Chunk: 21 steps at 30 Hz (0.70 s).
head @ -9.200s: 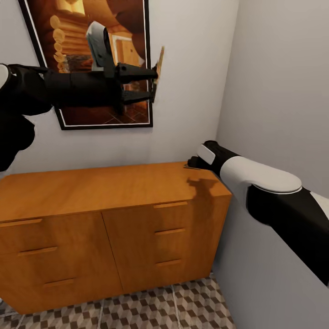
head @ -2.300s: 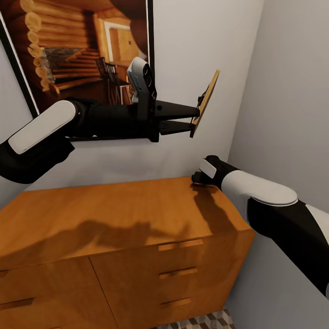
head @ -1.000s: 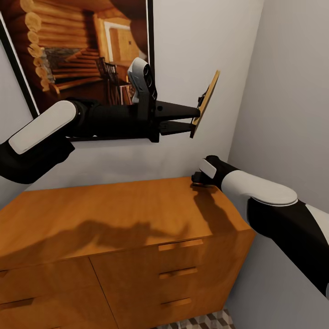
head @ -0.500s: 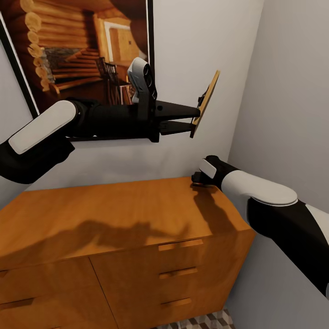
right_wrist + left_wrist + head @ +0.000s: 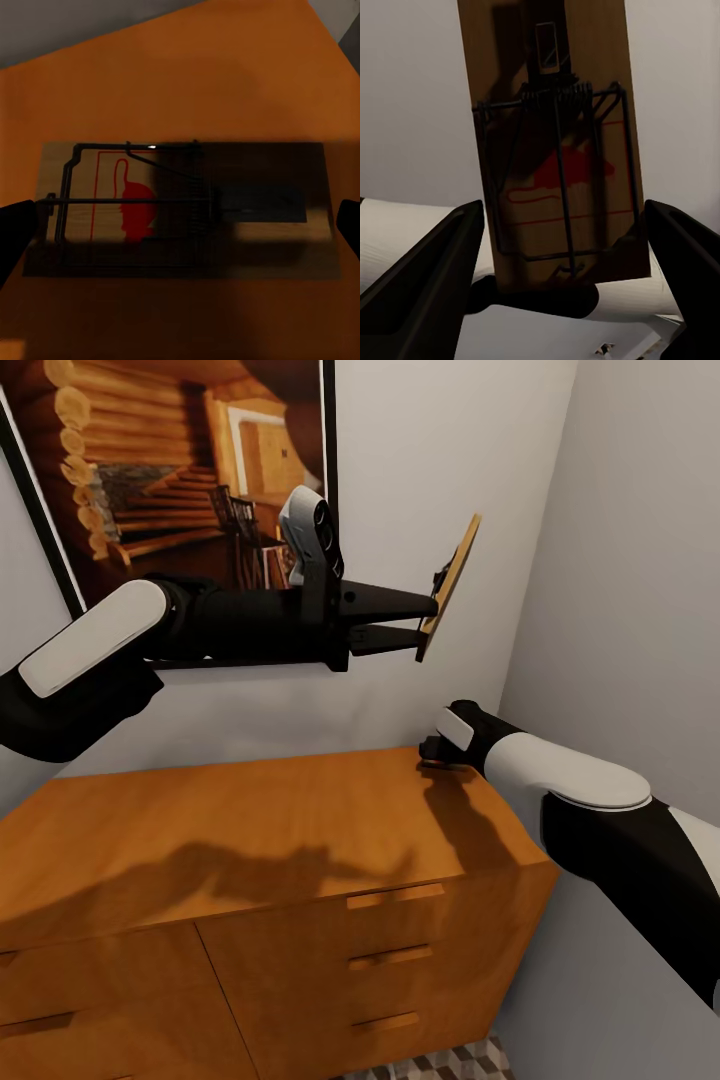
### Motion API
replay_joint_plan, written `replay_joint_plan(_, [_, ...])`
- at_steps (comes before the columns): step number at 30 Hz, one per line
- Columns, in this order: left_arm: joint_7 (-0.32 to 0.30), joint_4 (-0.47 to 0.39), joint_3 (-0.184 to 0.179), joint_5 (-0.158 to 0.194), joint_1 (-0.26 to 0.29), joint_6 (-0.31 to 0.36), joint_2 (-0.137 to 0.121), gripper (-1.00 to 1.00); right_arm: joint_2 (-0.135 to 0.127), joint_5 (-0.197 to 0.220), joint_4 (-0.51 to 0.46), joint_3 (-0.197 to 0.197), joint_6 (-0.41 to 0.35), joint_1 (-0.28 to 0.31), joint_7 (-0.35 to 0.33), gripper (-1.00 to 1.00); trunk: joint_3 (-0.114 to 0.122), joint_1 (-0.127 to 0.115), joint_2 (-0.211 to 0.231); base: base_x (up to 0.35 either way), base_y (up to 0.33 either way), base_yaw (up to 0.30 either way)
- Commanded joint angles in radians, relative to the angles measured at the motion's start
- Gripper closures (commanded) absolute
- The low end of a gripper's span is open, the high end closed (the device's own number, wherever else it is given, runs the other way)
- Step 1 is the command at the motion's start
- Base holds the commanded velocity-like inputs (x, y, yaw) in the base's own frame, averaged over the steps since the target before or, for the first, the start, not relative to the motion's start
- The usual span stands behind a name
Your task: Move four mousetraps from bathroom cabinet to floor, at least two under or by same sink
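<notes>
My left gripper [image 5: 427,625] is shut on the lower end of a tan mousetrap [image 5: 450,580], held on edge and tilted, high above the orange-brown cabinet [image 5: 250,830]. The left wrist view shows this mousetrap [image 5: 555,150] upright, its wire spring and red print facing the camera. A second mousetrap [image 5: 180,210] lies flat on the cabinet top [image 5: 187,67]. My right gripper [image 5: 428,752] rests low at the cabinet's back right corner. It is open, with its fingertips [image 5: 15,232] at the two short ends of that trap. The sink is out of view.
A large framed picture [image 5: 170,460] of a log interior hangs on the back wall behind my left arm. A grey side wall [image 5: 640,560] stands close to the cabinet's right end. A strip of cube-patterned floor [image 5: 470,1060] shows below the cabinet.
Nothing has moved over the last two seconds. Since the oldest frame the camera has come closer to the cabinet, and my left gripper now holds its trap further right.
</notes>
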State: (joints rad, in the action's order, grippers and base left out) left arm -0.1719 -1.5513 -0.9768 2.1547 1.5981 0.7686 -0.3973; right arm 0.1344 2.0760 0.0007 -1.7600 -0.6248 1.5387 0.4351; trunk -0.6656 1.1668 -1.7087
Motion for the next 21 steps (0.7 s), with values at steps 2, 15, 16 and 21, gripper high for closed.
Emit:
replay_joint_plan(2, [-0.006, 0.000, -0.002, -0.001, 0.002, 0.000, -0.001, 1.00, 0.001, 0.021, -0.001, -0.003, -0.004, -0.022, 0.004, -1.00, -0.001, 0.000, 0.000, 0.000, 0.000, 0.000])
replay_joint_plan(15, [-0.006, 0.000, -0.003, -0.001, 0.002, 0.001, -0.002, 1.00, 0.001, 0.021, -0.001, -0.003, -0.004, -0.022, 0.004, -1.00, -0.001, 0.000, 0.000, 0.000, 0.000, 0.000])
replay_joint_plan(16, [-0.006, 0.000, -0.003, -0.001, 0.002, 0.001, -0.003, 1.00, 0.001, 0.021, -0.001, -0.003, -0.004, -0.022, 0.004, -1.00, -0.001, 0.000, 0.000, 0.000, 0.000, 0.000])
replay_joint_plan(21, [-0.006, 0.000, -0.002, -0.001, 0.002, 0.003, -0.003, 1.00, 0.001, 0.021, -0.001, -0.003, -0.004, -0.022, 0.004, -1.00, -0.001, 0.000, 0.000, 0.000, 0.000, 0.000])
